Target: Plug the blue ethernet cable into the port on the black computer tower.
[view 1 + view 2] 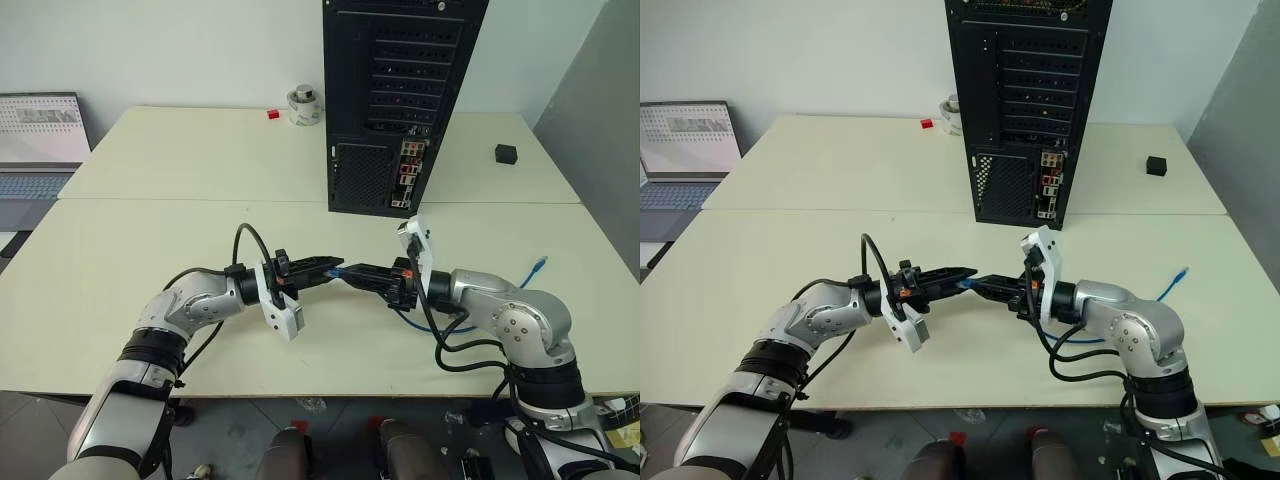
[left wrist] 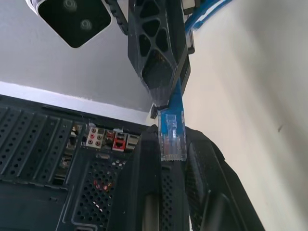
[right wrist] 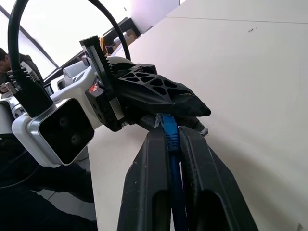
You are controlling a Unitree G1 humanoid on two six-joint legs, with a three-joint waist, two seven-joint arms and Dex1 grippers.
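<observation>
1. Risk, as I judge it: both grippers pinch the same short stretch of the blue ethernet cable [image 2: 172,126]. If either one pulls before the other lets go, the plug may twist or slip out.
2. Left gripper [image 1: 332,268] clamped on the plug end; right gripper [image 1: 352,272] clamped on the cord just behind it (tips nearly meeting).
3. Cable: thin, bright blue, clear plug; its slack loops on the table [image 1: 150,240] toward 3 o'clock.
4. Black computer tower [image 1: 395,90] stands at 12 o'clock, well apart.
</observation>
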